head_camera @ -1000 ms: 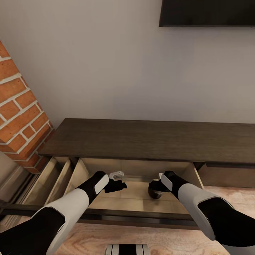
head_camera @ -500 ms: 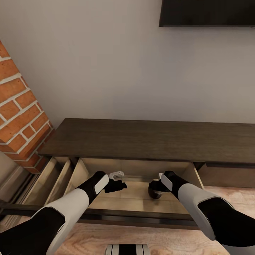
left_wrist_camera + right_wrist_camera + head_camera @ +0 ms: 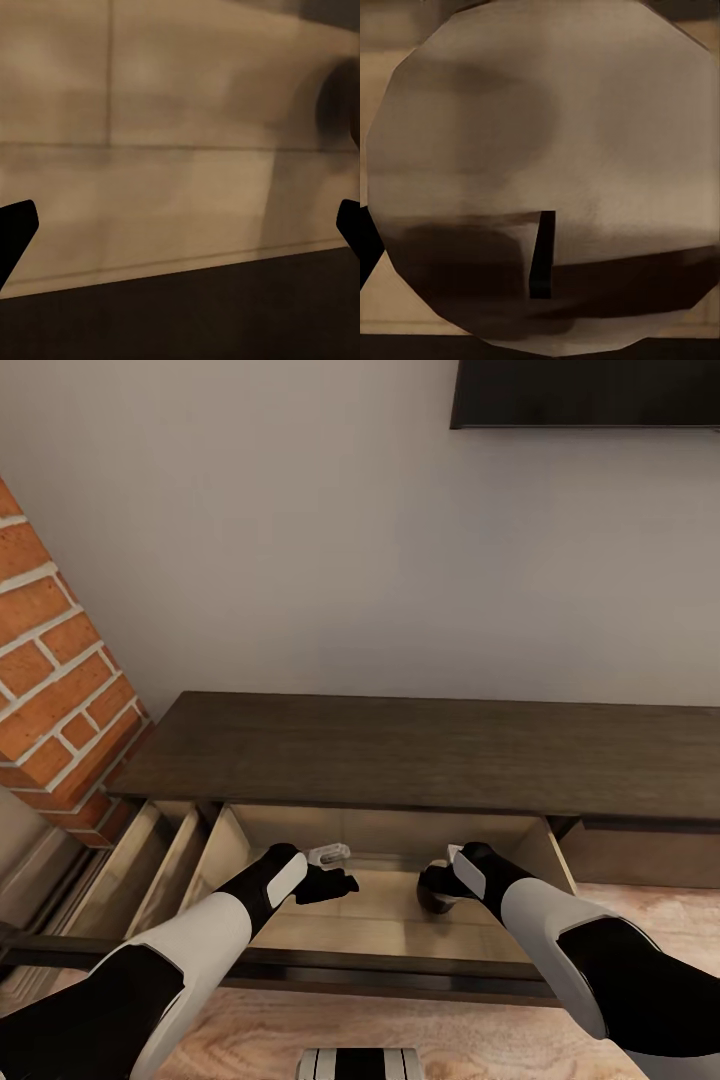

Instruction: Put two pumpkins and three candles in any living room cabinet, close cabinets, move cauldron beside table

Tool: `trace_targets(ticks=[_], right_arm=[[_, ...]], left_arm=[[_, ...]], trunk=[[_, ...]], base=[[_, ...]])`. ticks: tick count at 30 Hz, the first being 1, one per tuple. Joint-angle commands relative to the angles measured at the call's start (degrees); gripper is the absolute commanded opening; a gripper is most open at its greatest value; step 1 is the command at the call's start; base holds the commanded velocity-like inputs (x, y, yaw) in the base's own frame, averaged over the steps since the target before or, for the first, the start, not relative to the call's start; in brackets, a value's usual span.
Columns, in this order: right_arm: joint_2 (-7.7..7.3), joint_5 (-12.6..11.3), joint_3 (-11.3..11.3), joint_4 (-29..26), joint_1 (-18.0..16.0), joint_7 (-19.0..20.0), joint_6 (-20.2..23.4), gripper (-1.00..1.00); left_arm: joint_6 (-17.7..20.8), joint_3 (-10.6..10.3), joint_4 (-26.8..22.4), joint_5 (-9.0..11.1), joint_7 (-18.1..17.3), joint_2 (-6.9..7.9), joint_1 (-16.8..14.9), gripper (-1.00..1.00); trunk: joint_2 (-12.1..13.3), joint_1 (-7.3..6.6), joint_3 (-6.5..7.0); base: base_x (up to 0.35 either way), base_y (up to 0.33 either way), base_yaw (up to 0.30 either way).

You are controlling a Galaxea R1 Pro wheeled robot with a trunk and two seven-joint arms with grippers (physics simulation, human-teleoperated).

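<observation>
reaching down into the open drawer (image 3: pixel 380 920) of the cabinet (image 3: pixel 420 755), both arms hang over its pale beige floor. the cabinet is a long low dark-brown unit whose long axis runs along the grey wall (image 3: pixel 300 560), with a brick column (image 3: pixel 50 690) at its left end and a dark screen (image 3: pixel 590 392) on the wall above it. a second, narrower drawer (image 3: pixel 140 860) is pulled out just beside the wide one, toward the brick column. inside the wide drawer, toward its right side, stands a candle (image 3: pixel 436 898): a short dark cylinder, upright, its axis vertical and its flat top facing up. in the right wrist view the candle (image 3: pixel 547 180) is seen end-on, a pale round top with a short dark wick standing near the middle. the right gripper (image 3: pixel 440 882) sits directly over the candle, its dark fingers around the top; one dark fingertip (image 3: pixel 366 240) shows at the candle's edge in the right wrist view, but whether the fingers press on the candle or stand just clear of it cannot be told. the left gripper (image 3: pixel 335 880) hangs over the drawer floor, to the left of the candle and apart from it; in the left wrist view its two dark fingertips (image 3: pixel 15 229) stand far apart with bare beige floor between them, so it is spread wide and holds nothing.
</observation>
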Motion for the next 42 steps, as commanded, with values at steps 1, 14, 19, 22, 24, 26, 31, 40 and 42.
trace_targets(ticks=[1, 14, 19, 22, 24, 26, 31, 40, 42], right_arm=[[0.00, -0.6, 0.4, -0.1, 0.0, -0.4, 0.3, -1.00], [0.01, -0.6, 0.4, -0.1, 0.0, -0.4, 0.2, -1.00], [0.01, -0.6, 0.4, -0.1, 0.0, -0.4, 0.2, -1.00], [0.01, -0.6, 0.4, -0.1, 0.0, -0.4, 0.2, -1.00], [0.01, -0.6, 0.4, -0.1, 0.0, -0.4, 0.2, -1.00], [0.01, -0.6, 0.4, -0.1, 0.0, -0.4, 0.2, -1.00], [0.01, -0.6, 0.4, -0.1, 0.0, -0.4, 0.2, -1.00], [0.01, -0.6, 0.4, -0.1, 0.0, -0.4, 0.2, 1.00], [0.01, -0.6, 0.4, -0.1, 0.0, -0.4, 0.2, 1.00]], left_arm=[[0.2, -0.4, -0.1, 0.5, 0.3, 0.03, 0.0, 1.00], [0.1, -0.4, -0.1, 0.5, 0.3, 0.03, 0.0, 1.00], [0.2, -0.4, -0.1, 0.5, 0.3, 0.03, 0.0, 1.00], [0.2, -0.4, -0.1, 0.5, 0.3, 0.03, 0.0, 1.00], [0.2, -0.4, -0.1, 0.5, 0.3, 0.03, 0.0, 1.00], [0.2, -0.4, -0.1, 0.5, 0.3, 0.03, 0.0, 1.00], [0.2, -0.4, -0.2, 0.5, 0.3, 0.03, 0.0, 1.00], [0.2, -0.4, -0.1, 0.5, 0.3, 0.03, 0.0, 1.00], [0.2, -0.4, -0.1, 0.5, 0.3, 0.03, 0.0, 1.00]], trunk=[[0.0, -0.01, -0.04], [0.0, -0.01, -0.04], [0.0, -0.01, -0.04], [0.0, 0.01, -0.26], [-0.1, 0.07, -0.71], [-0.1, 0.12, -1.15], [-0.2, 0.25, -2.26], [-0.2, 0.35, -3.14], [-0.2, 0.35, -3.14]], base=[[0.000, 0.000, 0.000], [0.000, 0.000, 0.000], [0.000, 0.000, 0.000], [0.000, 0.000, 0.000], [0.000, 0.000, 0.000], [0.000, 0.000, 0.000], [0.000, 0.000, 0.000], [0.000, 0.000, 0.000], [0.000, 0.000, 0.000]])
